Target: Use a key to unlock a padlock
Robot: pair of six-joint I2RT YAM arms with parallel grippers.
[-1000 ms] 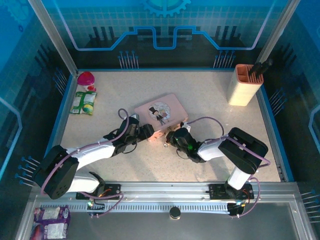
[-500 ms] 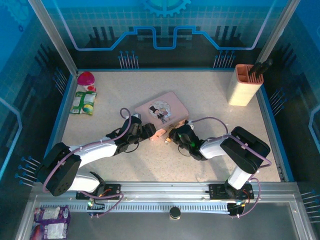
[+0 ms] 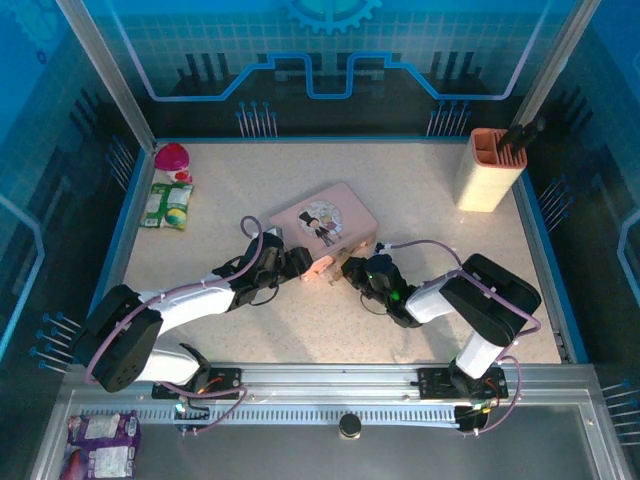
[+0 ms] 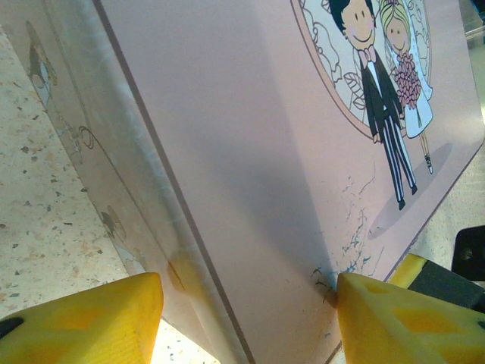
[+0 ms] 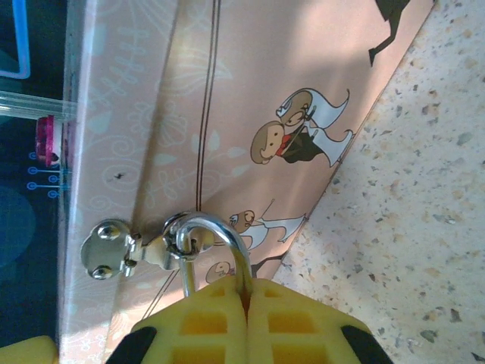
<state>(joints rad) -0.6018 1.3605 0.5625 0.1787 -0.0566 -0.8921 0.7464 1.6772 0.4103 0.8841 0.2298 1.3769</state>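
Observation:
The padlock's silvery shackle (image 5: 220, 227) loops through the metal hasp (image 5: 114, 250) on the side of the pink tin (image 5: 250, 83). My right gripper (image 5: 246, 284) is shut on the padlock, whose body is hidden between the yellow fingers (image 5: 303, 322). Seen from above, this gripper (image 3: 348, 268) sits at the middle of the tin's near long side. My left gripper (image 4: 246, 303) is closed across a near corner of the tin (image 4: 250, 152), one yellow finger (image 4: 91, 318) at its side wall, the other (image 4: 394, 318) touching the lid edge. From above it (image 3: 303, 262) meets the tin (image 3: 322, 220). The key is out of view.
A peach holder with dark tools (image 3: 488, 168) stands at the back right. A pink-red object (image 3: 171, 156) and a green packet (image 3: 171, 205) lie at the back left. Blue walls rim the speckled table (image 3: 420, 215).
My right gripper has crept a little farther in toward the tin, staying shut. The tin has shifted slightly away, with my left gripper still across its corner.

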